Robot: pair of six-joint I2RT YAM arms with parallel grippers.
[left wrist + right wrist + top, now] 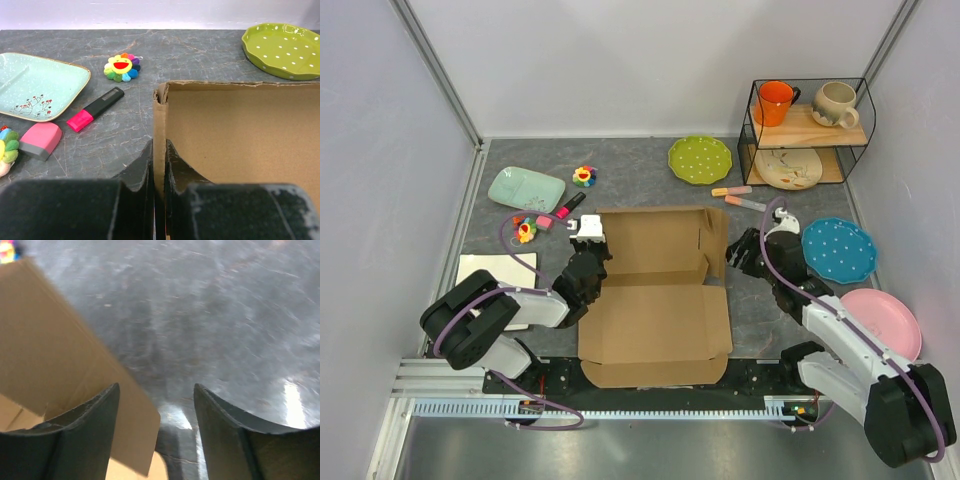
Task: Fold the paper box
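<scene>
The paper box [655,300] is a brown cardboard sheet lying in the middle of the table, its far half raised into walls and its near half flat. My left gripper [592,240] is at the box's far left wall. In the left wrist view that upright wall [160,115] runs straight between the two black fingers, and the left gripper [160,152] is shut on it. My right gripper [735,255] is at the box's right side. The right wrist view, blurred, shows the right gripper [156,395] open, with a cardboard flap [55,345] reaching in beside its left finger.
A green dotted plate [700,158], mint tray [526,188], flower toy [584,176] and pink highlighter [568,206] lie behind the box. Right of it are a blue plate [838,249], a pink plate [882,320] and a wire shelf [807,130] with mugs. A white board [498,272] lies at left.
</scene>
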